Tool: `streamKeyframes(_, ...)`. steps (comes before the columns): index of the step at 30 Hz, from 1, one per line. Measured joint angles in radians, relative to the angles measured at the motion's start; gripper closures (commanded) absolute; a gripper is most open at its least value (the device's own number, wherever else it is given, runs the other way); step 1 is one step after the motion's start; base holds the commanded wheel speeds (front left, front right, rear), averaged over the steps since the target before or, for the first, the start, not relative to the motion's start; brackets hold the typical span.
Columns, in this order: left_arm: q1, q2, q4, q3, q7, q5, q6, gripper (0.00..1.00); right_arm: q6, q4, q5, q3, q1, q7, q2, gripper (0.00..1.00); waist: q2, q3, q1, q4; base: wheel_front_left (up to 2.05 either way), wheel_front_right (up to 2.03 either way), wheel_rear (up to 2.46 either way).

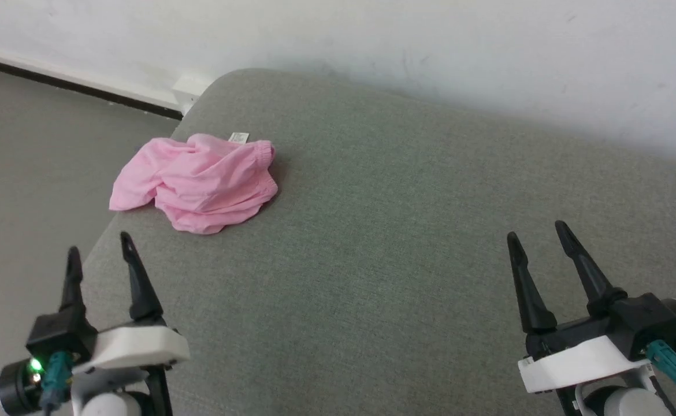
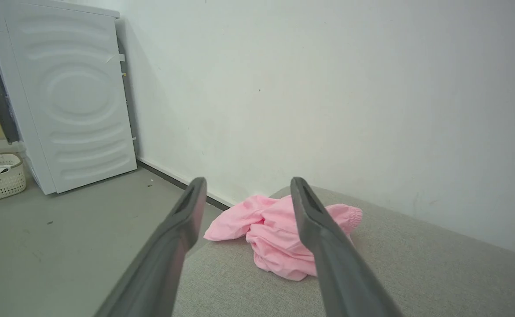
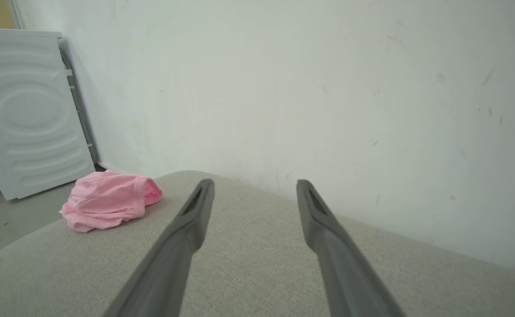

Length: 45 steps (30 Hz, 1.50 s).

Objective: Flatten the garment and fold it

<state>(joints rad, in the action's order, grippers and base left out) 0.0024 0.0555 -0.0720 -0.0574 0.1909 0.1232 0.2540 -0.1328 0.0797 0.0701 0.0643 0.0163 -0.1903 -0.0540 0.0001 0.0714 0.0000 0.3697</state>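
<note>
At the far left, on the grey floor [image 2: 64, 237], a white ribbed appliance [image 2: 68, 101] stands against the wall with a pale woven basket [image 2: 0, 178] beside it. The left gripper [image 1: 99, 242] hangs near the left edge of the grey upholstered surface [image 1: 407, 242], its two dark fingers spread wide with nothing between them. Beyond it, toward the far left corner of that surface, lies the garment [image 1: 199, 182]: thin light pink cloth, crumpled into a loose wrinkled heap with several soft folds lying over each other. Its left end droops just over the surface's left edge. A gathered elastic hem [image 1: 265, 152] puckers along its right side, and a small white label [image 1: 238, 137] sticks out at its far edge. The broad middle of the surface runs right to the white wall [image 1: 488, 58]. At the near right, well apart from the garment, the right gripper [image 1: 535, 230] is likewise spread wide and holds nothing.
</note>
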Motion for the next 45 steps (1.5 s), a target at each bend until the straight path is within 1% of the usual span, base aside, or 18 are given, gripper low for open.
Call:
streamKeyframes(2,-0.031,-0.001,0.016,-0.03,0.005,0.001,-0.014,0.0,0.0,0.003,0.0,0.003,0.0,-0.005,-0.002,0.0,-0.0001,0.012,0.0,0.004,0.0,0.0,0.0)
streamKeyframes(7,-0.168,0.006,0.091,-0.107,0.015,-0.006,-0.066,0.0,0.0,0.011,0.0,0.011,-0.015,-0.015,-0.022,0.0,0.0,0.052,0.0001,0.012,0.0,0.0,0.0)
streamKeyframes(11,-0.306,0.06,0.249,-0.141,0.022,0.011,-0.127,0.0,0.0,0.017,0.002,0.022,-0.046,-0.023,-0.046,0.0,0.0,0.095,0.0002,0.01,0.0,0.0,0.0)
streamKeyframes(14,-0.417,0.116,0.367,-0.139,0.026,0.019,-0.176,0.0,0.0,0.028,0.003,0.026,-0.07,-0.031,-0.058,0.0,0.0,0.132,0.0002,0.004,0.0,0.0,0.0)
streamKeyframes(18,-0.592,0.181,0.518,-0.128,-0.05,0.066,-0.255,0.0,0.0,0.038,0.009,0.027,-0.097,-0.04,-0.076,0.0,0.0,0.184,0.0002,-0.007,0.0,0.0,0.0)
streamKeyframes(20,-0.678,0.217,0.582,-0.106,-0.13,0.076,-0.303,0.0,0.0,0.043,0.012,0.026,-0.108,-0.041,-0.082,0.0,0.0,0.211,0.0002,-0.015,0.0,0.0,0.0)
streamKeyframes(24,-0.815,0.272,0.682,-0.042,-0.303,0.099,-0.358,0.0,0.0,0.057,0.017,0.026,-0.135,-0.049,-0.094,0.0,0.0,0.267,0.0003,-0.032,0.0,0.0,0.0)
streamKeyframes(25,-0.848,0.284,0.714,-0.023,-0.371,0.112,-0.365,0.0,0.0,0.06,0.018,0.025,-0.142,-0.051,-0.097,0.0,0.0,0.281,0.0003,-0.037,0.0,0.0,0.0)
streamKeyframes(27,-0.9,0.304,0.771,0.029,-0.546,0.16,-0.374,0.0,0.0,0.067,0.02,0.024,-0.153,-0.058,-0.1,0.0,0.0,0.308,0.0003,-0.048,0.0,0.0,0.0)
streamKeyframes(29,-0.928,0.329,0.774,0.103,-0.647,0.209,-0.378,0.0,0.0,0.072,0.021,0.025,-0.164,-0.06,-0.102,0.0,-0.0001,0.333,0.0003,-0.059,0.0,0.0,0.0)
streamKeyframes(31,-0.96,0.371,0.77,0.177,-0.762,0.27,-0.378,0.0,0.0,0.077,0.021,0.024,-0.175,-0.064,-0.106,0.0,0.0,0.359,0.0002,-0.072,0.0,0.0,0.0)
streamKeyframes(33,-0.976,0.407,0.763,0.218,-0.85,0.335,-0.378,0.0,0.0,0.081,0.027,0.024,-0.184,-0.066,-0.107,0.0,0.0,0.381,0.0003,-0.086,0.0,0.0,0.0)
streamKeyframes(35,-0.977,0.442,0.758,0.264,-0.942,0.376,-0.378,0.0,0.0,0.082,0.027,0.025,-0.193,-0.067,-0.109,0.0,0.0,0.4,0.0002,-0.102,0.0,0.0,0.0)
streamKeyframes(37,-0.976,0.469,0.758,0.298,-1.016,0.407,-0.378,0.0,0.0,0.084,0.028,0.028,-0.203,-0.067,-0.109,0.0,-0.0001,0.416,0.0002,-0.119,0.0,0.0,0.0)
streamKeyframes(41,-0.956,0.526,0.749,0.394,-1.132,0.416,-0.378,0.0,0.0,0.086,0.028,0.029,-0.22,-0.067,-0.109,0.0,0.0,0.445,0.0,-0.152,0.0,0.0,0.0)
streamKeyframes(45,-0.934,0.542,0.745,0.404,-1.146,0.445,-0.378,0.0,0.0,0.085,0.028,0.03,-0.222,-0.067,-0.108,0.0,0.0,0.465,-0.0001,-0.176,0.0,0.0,0.0)
